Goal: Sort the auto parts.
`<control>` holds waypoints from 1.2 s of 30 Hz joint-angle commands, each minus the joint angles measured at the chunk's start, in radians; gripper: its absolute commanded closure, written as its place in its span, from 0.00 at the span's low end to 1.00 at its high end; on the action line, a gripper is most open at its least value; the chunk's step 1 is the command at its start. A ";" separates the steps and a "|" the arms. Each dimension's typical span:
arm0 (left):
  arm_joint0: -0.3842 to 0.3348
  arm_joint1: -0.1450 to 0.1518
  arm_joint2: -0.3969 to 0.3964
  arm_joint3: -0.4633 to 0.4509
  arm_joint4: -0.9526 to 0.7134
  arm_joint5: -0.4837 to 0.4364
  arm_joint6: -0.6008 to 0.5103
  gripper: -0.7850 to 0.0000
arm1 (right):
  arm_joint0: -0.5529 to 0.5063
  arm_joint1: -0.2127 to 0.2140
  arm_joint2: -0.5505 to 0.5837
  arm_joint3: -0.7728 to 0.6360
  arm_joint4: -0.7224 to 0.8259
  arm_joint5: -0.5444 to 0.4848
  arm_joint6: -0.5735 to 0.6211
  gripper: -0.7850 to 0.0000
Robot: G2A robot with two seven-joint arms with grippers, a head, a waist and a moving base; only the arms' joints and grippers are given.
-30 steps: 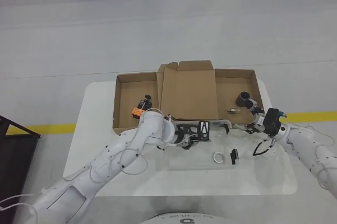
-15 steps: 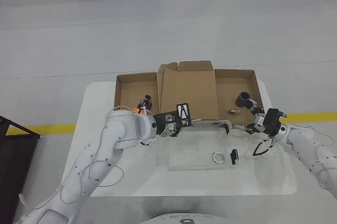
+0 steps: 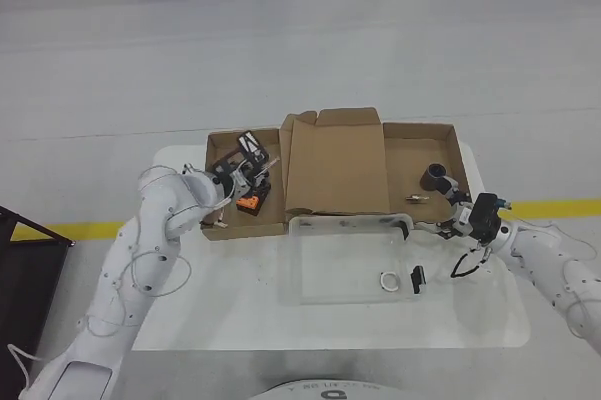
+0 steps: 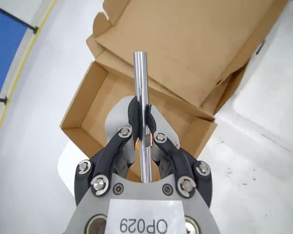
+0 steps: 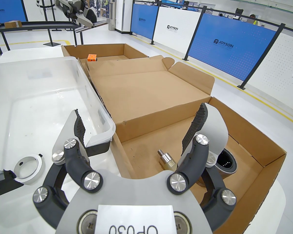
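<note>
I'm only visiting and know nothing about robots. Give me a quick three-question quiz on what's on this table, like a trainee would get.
1. True or false: the left jaws are shut on a metal rod.
2. Pick one: what lies in the clear bin?
A) a white ring and a black part
B) an orange block
C) a coil of wire
3. Fill the gap: the right jaws stand ____ (open or shut).

Key: 1 true; 2 A; 3 open.
</note>
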 commanded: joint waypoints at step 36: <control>-0.260 -0.042 0.062 0.564 -0.438 0.210 -0.090 1.00 | 0.000 0.000 0.000 0.000 0.000 0.000 0.000 0.00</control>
